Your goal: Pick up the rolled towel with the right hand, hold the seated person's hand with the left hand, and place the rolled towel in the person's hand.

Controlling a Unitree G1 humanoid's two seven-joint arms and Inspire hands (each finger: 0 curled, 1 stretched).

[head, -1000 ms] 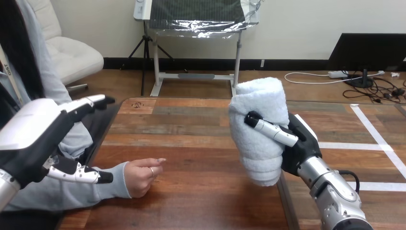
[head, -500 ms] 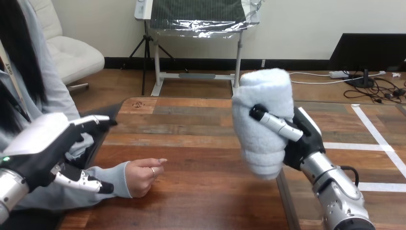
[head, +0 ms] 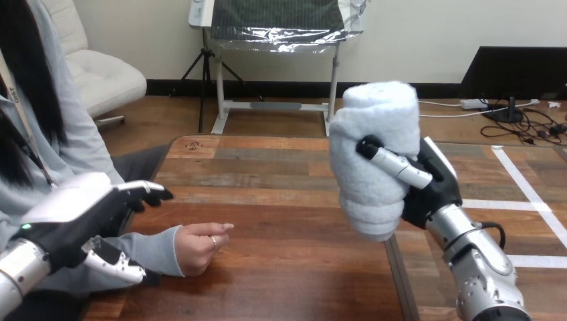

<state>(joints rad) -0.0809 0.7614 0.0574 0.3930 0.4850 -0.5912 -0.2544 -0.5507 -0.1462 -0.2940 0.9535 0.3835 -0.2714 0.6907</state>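
right hand (head: 436, 190) curled round rolled towel (head: 371, 154), upright, raised above table (head: 281, 281) at right. person's hand (head: 200, 246) rests on table, left of towel. left hand (head: 73, 217) fingers straight, over person's forearm, contact unclear.

Left hand (head: 77, 215) low at left, fingers straight, thumb spread below; right hand (head: 431, 190) held high, upright, fingers curled round towel (head: 369, 137)

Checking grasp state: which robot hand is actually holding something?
The right hand, curled round the upright rolled towel above the table. The left hand is open, holding nothing, over the person's forearm.
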